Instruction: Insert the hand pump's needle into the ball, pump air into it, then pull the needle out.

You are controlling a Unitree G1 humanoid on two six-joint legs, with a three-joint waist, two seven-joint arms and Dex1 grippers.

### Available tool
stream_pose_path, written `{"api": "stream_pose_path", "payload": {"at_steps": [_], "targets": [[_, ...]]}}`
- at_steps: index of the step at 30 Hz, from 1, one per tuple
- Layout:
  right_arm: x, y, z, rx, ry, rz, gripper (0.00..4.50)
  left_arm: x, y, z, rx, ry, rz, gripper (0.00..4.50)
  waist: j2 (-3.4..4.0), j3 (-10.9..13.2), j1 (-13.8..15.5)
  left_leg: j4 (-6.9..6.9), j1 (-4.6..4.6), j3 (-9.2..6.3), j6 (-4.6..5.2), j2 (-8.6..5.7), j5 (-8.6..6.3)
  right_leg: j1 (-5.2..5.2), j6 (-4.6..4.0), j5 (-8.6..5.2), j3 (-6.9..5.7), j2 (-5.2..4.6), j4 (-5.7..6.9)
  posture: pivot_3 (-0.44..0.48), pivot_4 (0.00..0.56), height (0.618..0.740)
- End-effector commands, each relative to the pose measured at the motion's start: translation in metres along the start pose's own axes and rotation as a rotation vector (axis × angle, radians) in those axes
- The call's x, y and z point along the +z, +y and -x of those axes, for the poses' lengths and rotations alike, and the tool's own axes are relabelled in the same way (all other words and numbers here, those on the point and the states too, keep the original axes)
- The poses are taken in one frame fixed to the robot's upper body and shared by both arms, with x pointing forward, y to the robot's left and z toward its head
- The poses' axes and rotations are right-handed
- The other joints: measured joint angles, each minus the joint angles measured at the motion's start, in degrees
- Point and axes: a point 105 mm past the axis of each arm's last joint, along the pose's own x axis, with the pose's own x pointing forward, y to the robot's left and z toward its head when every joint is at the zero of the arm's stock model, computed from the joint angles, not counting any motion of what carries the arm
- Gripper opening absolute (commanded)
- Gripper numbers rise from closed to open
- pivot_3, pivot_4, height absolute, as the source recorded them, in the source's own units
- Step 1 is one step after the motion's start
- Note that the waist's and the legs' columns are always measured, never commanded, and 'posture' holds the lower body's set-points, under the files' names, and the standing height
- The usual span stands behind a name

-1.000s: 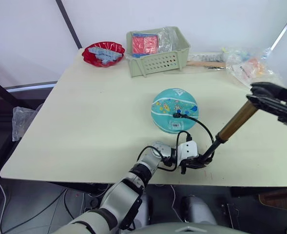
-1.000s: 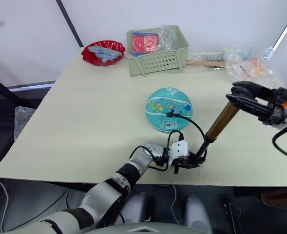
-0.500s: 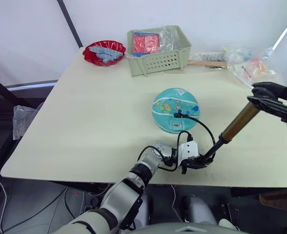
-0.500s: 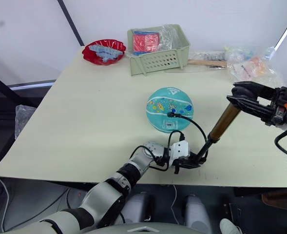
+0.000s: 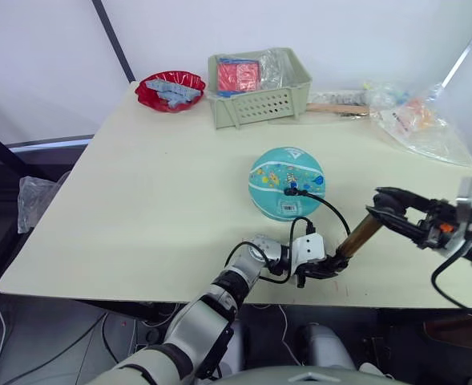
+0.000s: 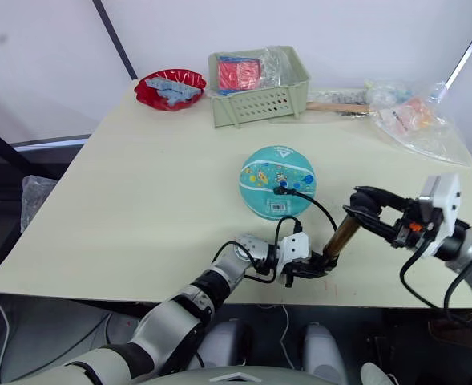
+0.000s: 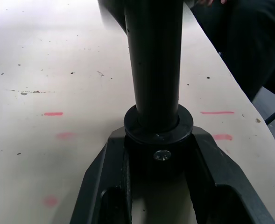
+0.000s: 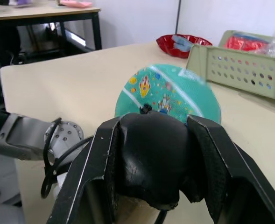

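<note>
so right now my left gripper is clamped on the black base end of the hand pump, pinning it to the surface just on my side of the ball. the left wrist view shows the dark barrel rising straight out from between my two fingers. my right gripper is clenched around the pump's black handle, to the right of the ball, and that rounded handle sits wedged between those fingers in the right wrist view. the gold barrel leans from the base up toward it and only a short stretch shows. the thin black hose loops from the pump's base up to the ball's near side, and the needle fitting sits pressed against the rubber there. beyond the ball there's a green basket and a red bowl, well apart from it.
</note>
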Motion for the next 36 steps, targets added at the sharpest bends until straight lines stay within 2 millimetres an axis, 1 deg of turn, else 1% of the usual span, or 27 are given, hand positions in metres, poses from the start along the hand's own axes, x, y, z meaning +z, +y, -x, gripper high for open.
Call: {"api": "stream_pose_path", "payload": {"at_steps": [1, 3, 5, 7, 9, 14, 17, 19, 23, 24, 29, 33, 36], "targets": [[-0.043, 0.008, -0.006, -0.032, 0.086, -0.059, 1.65, -0.037, -0.026, -0.002, -0.081, 0.128, 0.095, 1.03, -0.17, -0.1, -0.1, -0.01, 0.14, 0.1, 0.01, 0.01, -0.08, 0.06, 0.05, -0.03, 0.1, -0.01, -0.01, 0.0, 0.15, 0.738], [-0.052, 0.01, -0.006, -0.037, 0.099, -0.05, 1.65, -0.037, -0.026, -0.003, -0.081, 0.128, 0.094, 1.03, -0.18, -0.1, -0.1, -0.01, 0.17, 0.24, 0.02, 0.02, -0.1, 0.05, 0.05, -0.03, 0.25, -0.01, -0.01, 0.0, 0.15, 0.738], [-0.055, 0.011, -0.007, -0.043, 0.097, -0.047, 1.65, -0.036, -0.026, -0.003, -0.08, 0.128, 0.093, 1.03, -0.19, -0.1, -0.1, -0.01, 0.21, 0.37, 0.02, 0.02, -0.11, 0.02, 0.06, -0.02, 0.4, 0.0, 0.0, 0.0, 0.15, 0.738], [-0.052, 0.01, -0.008, -0.047, 0.078, -0.042, 1.65, -0.036, -0.025, -0.002, -0.079, 0.127, 0.095, 1.03, -0.34, -0.2, -0.1, -0.01, 0.24, 0.42, 0.02, 0.07, -0.11, -0.03, 0.06, -0.01, 0.46, 0.04, 0.07, 0.0, 0.15, 0.738], [-0.042, 0.005, -0.007, -0.059, 0.045, -0.025, 1.65, -0.037, -0.025, -0.001, -0.077, 0.129, 0.096, 1.03, -0.35, -0.2, -0.1, -0.01, 0.29, 0.49, 0.02, 0.17, -0.11, -0.09, 0.01, 0.01, 0.44, 0.08, 0.12, 0.0, 0.15, 0.738], [-0.009, -0.011, -0.001, -0.068, -0.024, 0.037, 1.65, -0.038, -0.025, 0.0, -0.079, 0.13, 0.098, 1.03, -0.25, -0.1, 0.1, -0.01, 0.33, 0.69, 0.02, 0.2, -0.12, -0.33, 0.03, 0.2, 0.46, -0.01, 0.15, 0.0, 0.15, 0.738], [0.005, -0.015, 0.002, -0.055, -0.044, 0.03, 1.65, -0.038, -0.024, 0.0, -0.078, 0.13, 0.099, 1.03, -0.23, -0.1, 0.3, 0.0, 0.11, 1.25, 0.02, 0.17, -0.12, -0.75, 0.23, 0.48, 0.67, -0.23, 0.15, 0.0, 0.15, 0.738], [0.015, -0.018, 0.005, -0.055, -0.059, 0.035, 1.65, -0.038, -0.025, 0.001, -0.078, 0.13, 0.099, 1.03, -0.26, 0.0, 0.3, 0.01, 0.05, 1.76, 0.04, 0.11, -0.13, -0.99, 0.43, 0.65, 0.69, -0.56, 0.15, 0.0, 0.15, 0.738], [0.06, -0.031, 0.017, -0.061, -0.12, 0.074, 1.65, -0.038, -0.025, 0.0, -0.08, 0.132, 0.099, 1.03, -0.25, 0.3, 0.2, 0.09, 0.05, 2.38, 0.35, 0.02, -0.3, -1.14, 0.71, 0.83, 0.72, -1.06, 0.01, 0.0, 0.15, 0.738], [0.068, -0.033, 0.019, -0.061, -0.125, 0.081, 1.65, -0.039, -0.025, 0.0, -0.08, 0.132, 0.099, 1.03, -0.3, 0.3, 0.2, 0.08, 0.04, 2.46, 0.37, 0.01, -0.32, -1.16, 0.77, 0.87, 0.72, -1.13, -0.06, 0.0, 0.15, 0.738], [0.097, -0.038, 0.028, -0.064, -0.155, 0.094, 1.65, -0.039, -0.027, -0.001, -0.081, 0.132, 0.101, 1.03, -0.35, 0.4, 0.4, 0.08, -0.05, 2.34, 0.48, -0.01, -0.39, -1.09, 0.76, 0.87, 0.47, -1.24, -0.23, 0.0, 0.15, 0.738], [0.13, -0.042, 0.033, -0.074, -0.192, 0.126, 1.65, -0.039, -0.028, -0.001, -0.083, 0.132, 0.101, 1.03, -0.33, 0.4, 0.3, 0.09, -0.15, 2.06, 0.48, -0.02, -0.38, -1.01, 0.75, 0.88, 0.18, -1.28, -0.31, 0.0, 0.15, 0.738], [0.14, -0.046, 0.035, -0.102, -0.201, 0.143, 1.65, -0.039, -0.028, -0.001, -0.084, 0.133, 0.1, 1.03, -0.26, 0.3, 0.5, 0.1, -0.3, 1.71, 0.48, -0.02, -0.37, -1.0, 0.71, 0.88, -0.17, -1.27, -0.33, 0.0, 0.15, 0.738]]}}
